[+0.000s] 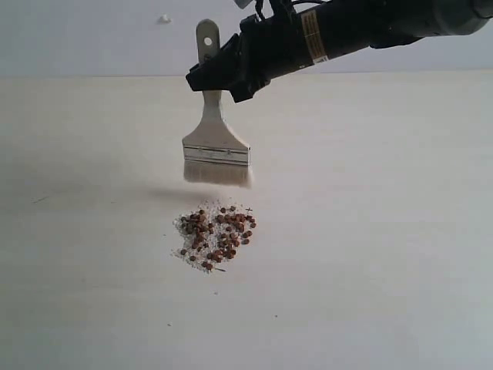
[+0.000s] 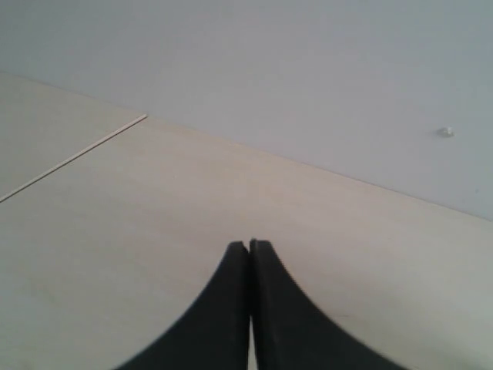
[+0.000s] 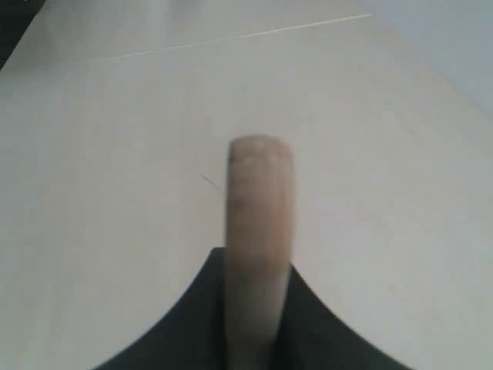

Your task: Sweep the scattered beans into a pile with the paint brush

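The beans [image 1: 217,234], tiny and reddish-brown, lie gathered in one small patch on the pale table, mixed with fine white grains. The paint brush [image 1: 216,151] hangs upright just behind the patch, bristles down and lifted off the surface. My right gripper [image 1: 212,75] is shut on its wooden handle, below the hole at the end. In the right wrist view the handle's end [image 3: 259,193] sticks out between the black fingers [image 3: 199,324]. My left gripper [image 2: 249,245] is shut on nothing, over bare table; the exterior view does not show it.
The pale wooden table [image 1: 370,231] ends at a grey wall [image 1: 92,38] behind. A thin seam [image 2: 73,158] crosses the table in the left wrist view. A few stray dark specks [image 1: 276,315] lie in front of the pile.
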